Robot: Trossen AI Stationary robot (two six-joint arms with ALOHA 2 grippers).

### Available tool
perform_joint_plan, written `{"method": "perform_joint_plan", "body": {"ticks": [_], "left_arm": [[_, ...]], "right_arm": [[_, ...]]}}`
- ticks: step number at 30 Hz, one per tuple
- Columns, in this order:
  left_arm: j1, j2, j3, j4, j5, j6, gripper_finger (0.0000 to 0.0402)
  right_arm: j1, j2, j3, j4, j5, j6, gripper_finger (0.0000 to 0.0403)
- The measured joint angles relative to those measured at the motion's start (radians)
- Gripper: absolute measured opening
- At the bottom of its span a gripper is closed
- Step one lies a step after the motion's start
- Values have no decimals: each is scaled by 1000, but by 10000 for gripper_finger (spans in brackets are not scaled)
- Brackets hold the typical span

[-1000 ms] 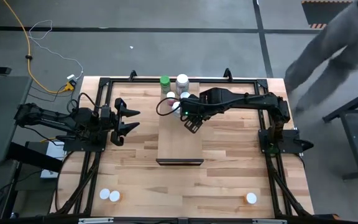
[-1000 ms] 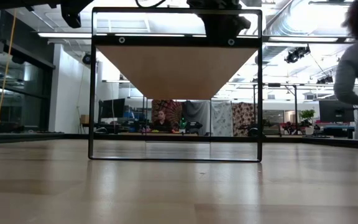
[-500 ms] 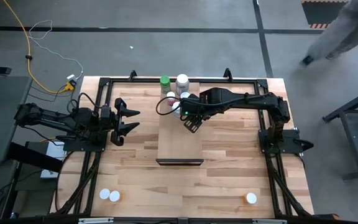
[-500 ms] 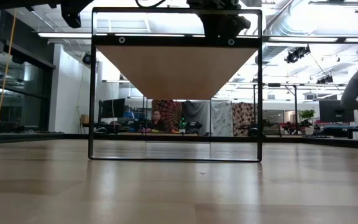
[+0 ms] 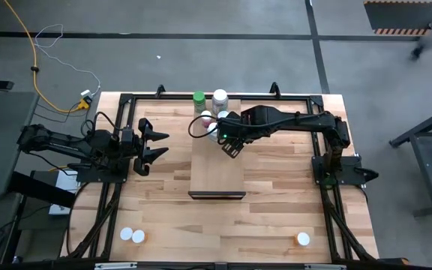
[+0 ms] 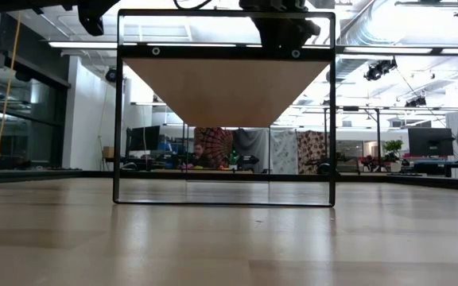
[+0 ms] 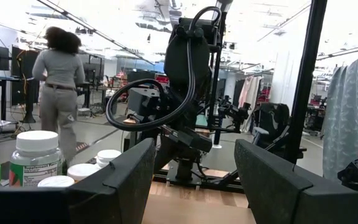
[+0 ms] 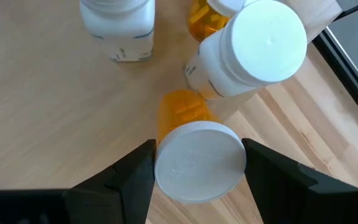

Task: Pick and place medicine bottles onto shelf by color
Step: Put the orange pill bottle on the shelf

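One orange bottle [image 8: 194, 140], white cap | right gripper [image 8: 194, 171] open around it

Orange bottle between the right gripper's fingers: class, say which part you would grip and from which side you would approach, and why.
Grip the orange bottle across its round white cap, coming down from above. It stands upright on the shelf, cap towards the right gripper, whose open fingers already flank the cap. A white bottle stands close beside it, so a sideways approach would likely knock that one.
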State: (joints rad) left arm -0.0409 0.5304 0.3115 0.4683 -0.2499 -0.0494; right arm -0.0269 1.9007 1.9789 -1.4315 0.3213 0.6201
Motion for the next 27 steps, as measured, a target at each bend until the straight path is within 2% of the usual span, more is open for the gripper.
{"method": "perform_joint_plan", "body": {"ticks": [7, 27], "left_arm": [[0, 0, 0, 0, 0, 0, 213], [0, 0, 0, 0, 0, 0, 213]], "right_arm": [[0, 0, 0, 0, -35, 0, 220], [0, -1, -1, 0, -41, 0, 220]]}}
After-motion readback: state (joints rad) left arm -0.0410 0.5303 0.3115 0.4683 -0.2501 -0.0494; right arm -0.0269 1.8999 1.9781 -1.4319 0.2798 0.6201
